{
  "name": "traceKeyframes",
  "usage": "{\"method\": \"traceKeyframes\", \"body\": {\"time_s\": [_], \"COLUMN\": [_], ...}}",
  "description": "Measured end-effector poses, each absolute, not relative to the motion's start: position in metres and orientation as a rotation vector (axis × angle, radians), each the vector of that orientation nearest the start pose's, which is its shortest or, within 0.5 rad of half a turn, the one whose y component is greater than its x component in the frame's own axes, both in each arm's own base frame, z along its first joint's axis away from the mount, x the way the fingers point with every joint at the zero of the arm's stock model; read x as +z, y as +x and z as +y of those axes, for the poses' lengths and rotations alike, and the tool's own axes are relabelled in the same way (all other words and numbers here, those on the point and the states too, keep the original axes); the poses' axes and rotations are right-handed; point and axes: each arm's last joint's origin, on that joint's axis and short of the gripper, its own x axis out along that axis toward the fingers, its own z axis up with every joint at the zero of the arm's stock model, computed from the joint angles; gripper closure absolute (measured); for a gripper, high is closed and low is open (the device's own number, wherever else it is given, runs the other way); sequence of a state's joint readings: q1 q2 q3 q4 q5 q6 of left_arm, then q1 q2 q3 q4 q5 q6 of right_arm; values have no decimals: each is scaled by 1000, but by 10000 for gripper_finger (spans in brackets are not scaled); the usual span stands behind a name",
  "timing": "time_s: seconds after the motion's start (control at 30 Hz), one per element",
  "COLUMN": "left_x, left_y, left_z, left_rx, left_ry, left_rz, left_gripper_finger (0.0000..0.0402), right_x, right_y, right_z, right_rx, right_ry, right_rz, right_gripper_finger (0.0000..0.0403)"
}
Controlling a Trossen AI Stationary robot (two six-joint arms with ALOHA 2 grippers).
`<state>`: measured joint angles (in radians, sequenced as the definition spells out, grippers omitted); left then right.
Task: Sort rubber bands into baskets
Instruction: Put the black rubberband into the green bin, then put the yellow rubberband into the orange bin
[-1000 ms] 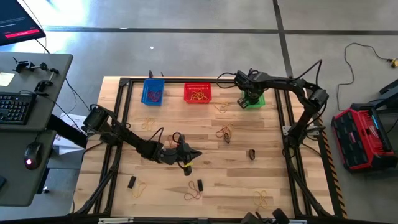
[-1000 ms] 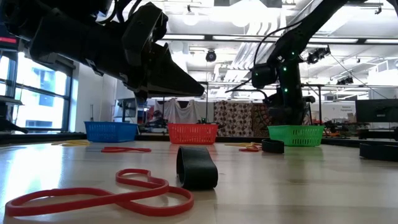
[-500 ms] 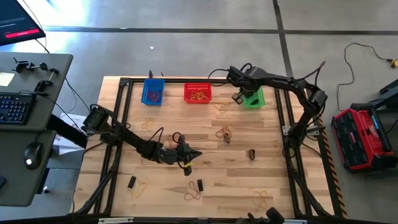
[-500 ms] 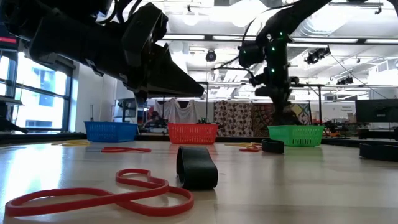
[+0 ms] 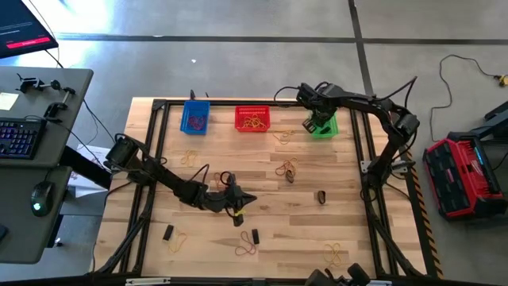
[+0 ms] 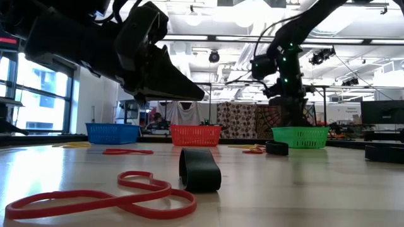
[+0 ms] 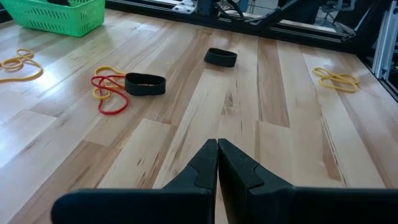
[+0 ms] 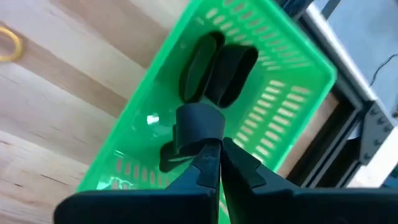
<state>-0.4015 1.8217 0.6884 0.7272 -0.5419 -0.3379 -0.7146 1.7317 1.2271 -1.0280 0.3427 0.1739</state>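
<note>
My right gripper [image 8: 213, 144] is over the green basket [image 5: 324, 125] at the far right, shut on a short thick dark rubber band [image 8: 199, 124]. Two more dark bands [image 8: 217, 71] lie in that basket. The blue basket [image 5: 195, 117] and red basket [image 5: 252, 119] stand along the far edge with thin bands inside. My left gripper [image 7: 217, 144] is shut and empty, low over the table's middle [image 5: 252, 198]. Loose bands lie on the wood: a red and yellow tangle with a dark band [image 7: 127, 87], and a dark band [image 7: 221, 57]. My right gripper pinches the dark band by one edge [image 8: 202, 140] between its two fingertips. The fingers come from above, pointing down into the green basket. The band sticks out beyond the fingertips, bent over, above the basket's floor.
More bands lie near the front edge: yellow [image 5: 334, 254], orange [image 5: 245, 249], dark [image 5: 255, 236] and dark [image 5: 168, 233]. A black frame rail [image 5: 238, 102] runs around the table. A desk with a keyboard [image 5: 20, 135] stands to the left.
My right gripper has risen and swung from over the green basket toward the red basket, then come back over the green basket, staying shut on the dark band.
</note>
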Motion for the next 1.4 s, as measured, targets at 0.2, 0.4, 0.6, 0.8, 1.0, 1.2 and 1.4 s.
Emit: {"method": "traceKeyframes", "body": {"time_s": [0.2, 0.4, 0.6, 0.8, 1.0, 1.2, 1.4], "left_x": [126, 126, 126, 126, 124, 122, 121], "left_y": [308, 309, 310, 310, 309, 308, 308], "left_z": [-115, -112, -110, -110, -110, -110, -109], "left_rx": [198, 203, 206, 202, 204, 210, 210], "left_ry": [-149, -142, -148, -124, -116, -118, -107], "left_rz": [334, 334, 335, 343, 359, 383, 392], "left_gripper_finger": [399, 399, 399, 399, 399, 399, 399], "right_x": [192, 192, 192, 201, 238, 276, 298], "right_y": [220, 220, 218, 220, 224, 234, 247], "right_z": [-208, -208, -208, -203, -185, -151, -118], "right_rx": [-964, -955, -994, -961, -918, -843, -748], "right_ry": [433, 425, 382, 254, 187, 123, 46], "right_rz": [1538, 1544, 1566, 1574, 1386, 1137, 961], "right_gripper_finger": [391, 319, 256, 286, 389, 388, 398]}}
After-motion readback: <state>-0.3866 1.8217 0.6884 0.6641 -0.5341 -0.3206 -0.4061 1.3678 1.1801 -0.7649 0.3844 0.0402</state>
